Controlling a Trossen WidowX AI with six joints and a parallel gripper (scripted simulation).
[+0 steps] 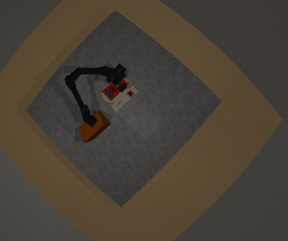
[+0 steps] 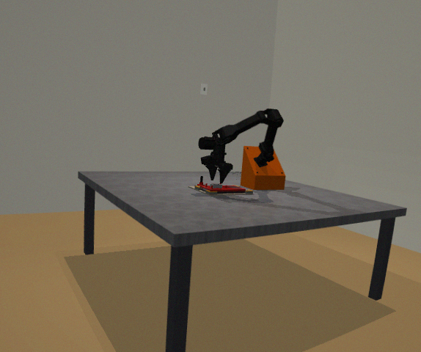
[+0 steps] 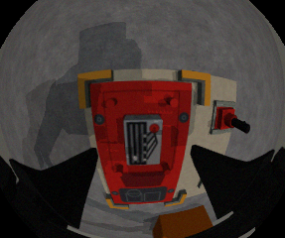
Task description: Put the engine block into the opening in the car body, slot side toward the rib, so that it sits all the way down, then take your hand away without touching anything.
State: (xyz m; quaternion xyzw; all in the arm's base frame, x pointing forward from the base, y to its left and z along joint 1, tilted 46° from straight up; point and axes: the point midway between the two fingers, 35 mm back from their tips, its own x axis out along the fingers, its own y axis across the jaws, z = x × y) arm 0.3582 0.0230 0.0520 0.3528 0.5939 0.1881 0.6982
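Observation:
The grey engine block (image 2: 216, 185) (image 3: 143, 140) sits in the opening of the red car body (image 1: 111, 98) (image 2: 234, 188) (image 3: 137, 92). Its top shows dark slots and a round red cap. In the exterior view it stands slightly above the body's rim; whether it is all the way down, I cannot tell. The rib is not clear to see. My gripper (image 2: 217, 181) (image 3: 145, 153) is wide open and empty above the block, with a finger on either side and a gap to it. In the top view the gripper hides the block.
The body lies on a beige board (image 1: 117, 106) (image 3: 202, 130) between yellow corner brackets (image 3: 95, 76). A red switch (image 1: 130, 93) (image 3: 223, 119) (image 2: 202, 179) with an upright black lever (image 3: 241, 125) stands beside the body. The orange arm base (image 1: 93, 128) (image 2: 265, 182) (image 3: 183, 223) is nearby.

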